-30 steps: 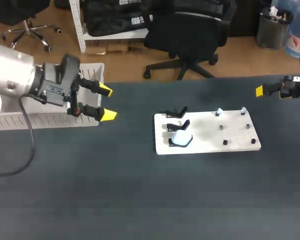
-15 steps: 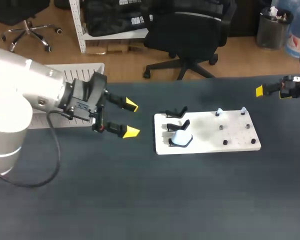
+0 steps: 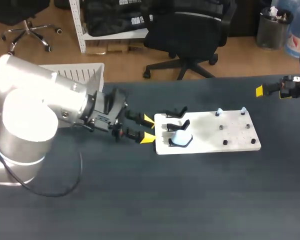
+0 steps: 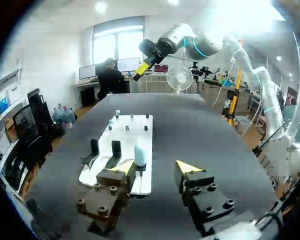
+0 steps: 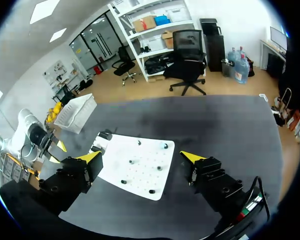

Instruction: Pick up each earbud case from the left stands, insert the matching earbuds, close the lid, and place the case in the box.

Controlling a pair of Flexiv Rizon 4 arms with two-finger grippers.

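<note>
Case (image 3: 180, 137): white, seated on the nearest of three black stands at the left end of the white board (image 3: 235, 136); the other two stands (image 3: 177, 113) carry nothing; two pale earbuds (image 3: 219, 112) sit on pegs along the board's far edge. Left gripper (image 3: 148, 129): fingers spread, yellow tips at the board's left edge, just beside the stands; the case lies just ahead of it, close to one finger, untouched. Right gripper (image 5: 141, 156): fingers spread, holding nothing, well apart from the board over the table's far right side. Box (image 3: 76, 75): white, slatted, at the table's far left, behind the left arm.
</note>
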